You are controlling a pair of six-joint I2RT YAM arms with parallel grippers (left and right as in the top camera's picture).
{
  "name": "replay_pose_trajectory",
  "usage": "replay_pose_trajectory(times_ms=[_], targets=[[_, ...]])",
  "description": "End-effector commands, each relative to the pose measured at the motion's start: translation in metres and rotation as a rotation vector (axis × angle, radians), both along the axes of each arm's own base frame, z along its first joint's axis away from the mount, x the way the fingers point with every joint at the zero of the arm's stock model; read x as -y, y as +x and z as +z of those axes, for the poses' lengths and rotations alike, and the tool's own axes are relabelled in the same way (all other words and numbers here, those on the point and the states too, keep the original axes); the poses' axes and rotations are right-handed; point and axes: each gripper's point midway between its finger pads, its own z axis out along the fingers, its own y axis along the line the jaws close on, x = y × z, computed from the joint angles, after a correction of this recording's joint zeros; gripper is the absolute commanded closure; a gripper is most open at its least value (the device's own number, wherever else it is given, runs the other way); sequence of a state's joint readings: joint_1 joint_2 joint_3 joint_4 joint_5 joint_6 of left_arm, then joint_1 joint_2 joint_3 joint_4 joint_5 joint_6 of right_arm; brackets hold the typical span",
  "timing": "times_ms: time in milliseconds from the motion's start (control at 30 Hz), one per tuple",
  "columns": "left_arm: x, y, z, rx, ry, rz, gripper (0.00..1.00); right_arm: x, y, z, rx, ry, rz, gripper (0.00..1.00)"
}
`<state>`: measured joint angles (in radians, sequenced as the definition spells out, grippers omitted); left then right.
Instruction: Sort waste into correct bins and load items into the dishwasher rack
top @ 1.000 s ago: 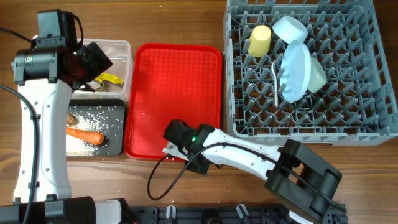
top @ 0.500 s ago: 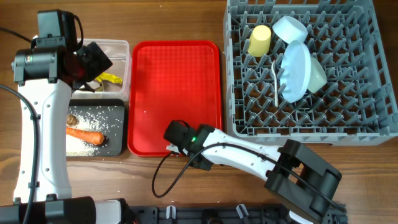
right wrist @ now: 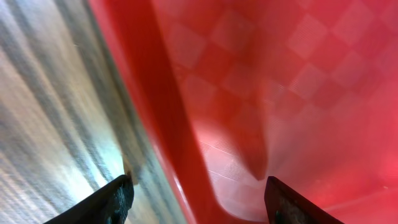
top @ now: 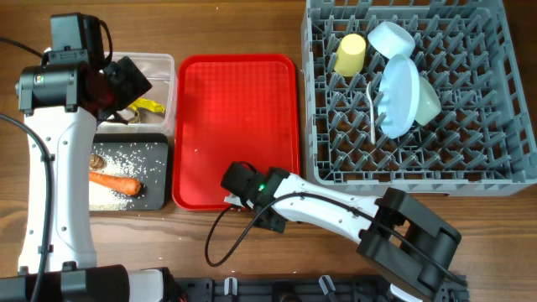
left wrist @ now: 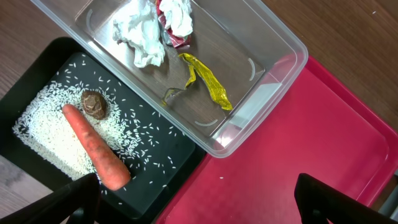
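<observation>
The rack (top: 470, 164) sits right of the tray (top: 235, 109). Left of it, the tub (left wrist: 242, 56) is far, the bin (top: 155, 195) near. The carrot (top: 115, 180), rice (top: 126, 156) and lump (left wrist: 94, 104) lie in the bin, paper (left wrist: 140, 31) and wrappers (left wrist: 208, 87) in the tub.

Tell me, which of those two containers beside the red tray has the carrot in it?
The shallow black tray, with rice around the carrot; the clear tub holds only wrappers and paper.

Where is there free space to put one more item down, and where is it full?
The red tray is bare inside, between the clear tub and the dishwasher rack; only the right gripper straddles its near rim. The rack's near and right rows are free. Crowded: its far-middle dishes, the black tray.
</observation>
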<state>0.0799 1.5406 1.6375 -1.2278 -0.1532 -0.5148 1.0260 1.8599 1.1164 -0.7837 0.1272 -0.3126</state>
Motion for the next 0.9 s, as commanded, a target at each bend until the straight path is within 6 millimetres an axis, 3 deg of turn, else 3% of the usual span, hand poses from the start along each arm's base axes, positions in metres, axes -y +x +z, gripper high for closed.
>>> replay_pose_trajectory(times_ms=[0,100,233,333,433,533,567,633,767,867], targets=[[-0.003,0.0,0.008,0.024,0.006,0.024,0.0,-0.006,-0.014,-0.004,-0.084,0.033,0.005,0.29],[-0.003,0.0,0.008,0.024,0.006,0.024,0.0,-0.021,-0.023,0.004,-0.144,0.1,0.006,0.29],[-0.003,0.0,0.008,0.024,0.006,0.024,0.0,-0.045,-0.025,0.037,-0.163,0.236,-0.014,0.28],[-0.003,0.0,0.008,0.024,0.006,0.024,0.0,-0.062,-0.008,0.083,-0.072,0.376,-0.077,0.27],[-0.003,0.0,0.008,0.024,0.006,0.024,0.0,-0.065,0.015,0.131,0.04,0.519,-0.173,0.27],[-0.003,0.0,0.008,0.024,0.006,0.024,0.0,-0.051,0.041,0.191,0.125,0.702,-0.312,0.26],[-0.003,0.0,0.008,0.024,0.006,0.024,0.0,-0.038,0.051,0.213,0.161,0.762,-0.367,0.04],[-0.003,0.0,0.008,0.024,0.006,0.024,0.0,-0.011,0.067,0.244,0.241,0.827,-0.417,0.0],[-0.003,0.0,0.008,0.024,0.006,0.024,0.0,0.026,0.087,0.274,0.345,0.878,-0.504,0.0],[-0.003,0.0,0.008,0.024,0.006,0.024,0.0,0.037,0.095,0.275,0.382,0.863,-0.54,0.0]])
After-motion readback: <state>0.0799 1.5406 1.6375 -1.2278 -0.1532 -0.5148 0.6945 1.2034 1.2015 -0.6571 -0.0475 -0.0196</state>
